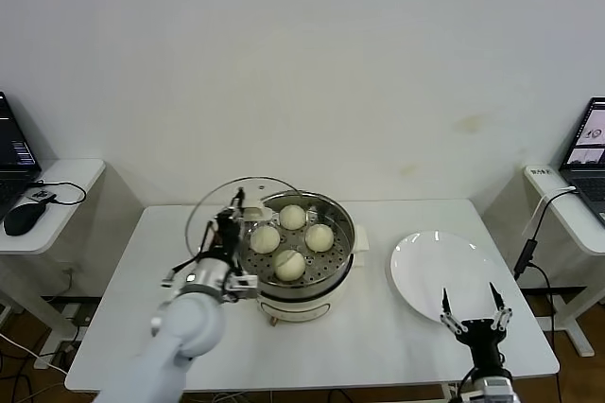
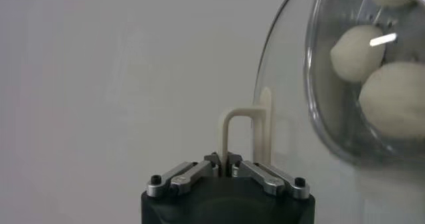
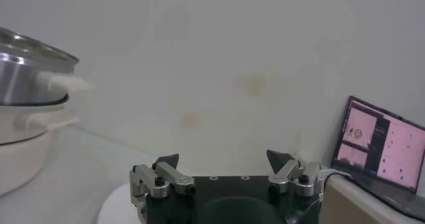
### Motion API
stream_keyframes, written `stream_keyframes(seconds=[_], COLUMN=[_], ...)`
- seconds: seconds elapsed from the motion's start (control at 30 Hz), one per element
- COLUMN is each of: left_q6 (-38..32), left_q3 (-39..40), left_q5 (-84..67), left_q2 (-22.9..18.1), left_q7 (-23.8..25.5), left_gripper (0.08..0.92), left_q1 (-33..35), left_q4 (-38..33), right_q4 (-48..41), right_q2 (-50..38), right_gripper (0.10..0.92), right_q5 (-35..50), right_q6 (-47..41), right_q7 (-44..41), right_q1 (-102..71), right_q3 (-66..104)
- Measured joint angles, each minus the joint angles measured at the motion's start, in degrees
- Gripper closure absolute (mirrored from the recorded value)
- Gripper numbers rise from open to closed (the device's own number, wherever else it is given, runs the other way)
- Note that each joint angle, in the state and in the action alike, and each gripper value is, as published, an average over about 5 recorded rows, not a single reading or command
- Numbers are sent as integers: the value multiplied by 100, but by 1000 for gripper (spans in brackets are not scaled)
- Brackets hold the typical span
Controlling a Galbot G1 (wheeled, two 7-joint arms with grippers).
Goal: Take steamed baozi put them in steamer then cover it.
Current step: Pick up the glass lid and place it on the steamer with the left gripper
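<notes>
The steamer (image 1: 342,254) stands mid-table, and several cream-white baozi (image 1: 289,265) lie on its perforated tray. My left gripper (image 1: 233,221) is at the pot's left rim, shut on the cream bar handle (image 2: 242,131) of the clear glass cover (image 1: 210,214). The cover hangs tilted beside and partly over the pot. In the left wrist view, the gripper (image 2: 224,157) pinches the handle, and baozi (image 2: 395,99) show through the glass. My right gripper (image 1: 475,313) stands open and empty at the table's front right, beside the white plate (image 1: 425,271); the right wrist view shows that gripper (image 3: 224,160) holding nothing.
The empty plate lies right of the steamer (image 3: 26,72). Side tables flank the work table: on the left, one with a laptop and a mouse (image 1: 19,219); on the right, one with a laptop (image 3: 385,145) and a hanging cable (image 1: 529,242).
</notes>
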Motion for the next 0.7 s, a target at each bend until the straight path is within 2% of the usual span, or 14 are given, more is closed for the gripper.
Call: stream_keyframes(seconds=[0.37,0.7], left_q6=[160,186], left_q3=[537,680], left_q5=[840,1190], left_q2=[-836,-1247], left_q7=[355,447], left_gripper=[862,862], left_q1=[-229,-288], left_q4=[400,661], right_q4=[-139,-204], right_q2=[180,250], right_gripper=[203,202], right_q5=[-282,-390], right_q6=[79,131], right_q7=[68,89], right_q1=[21,-2], right_q3=[-115,-224])
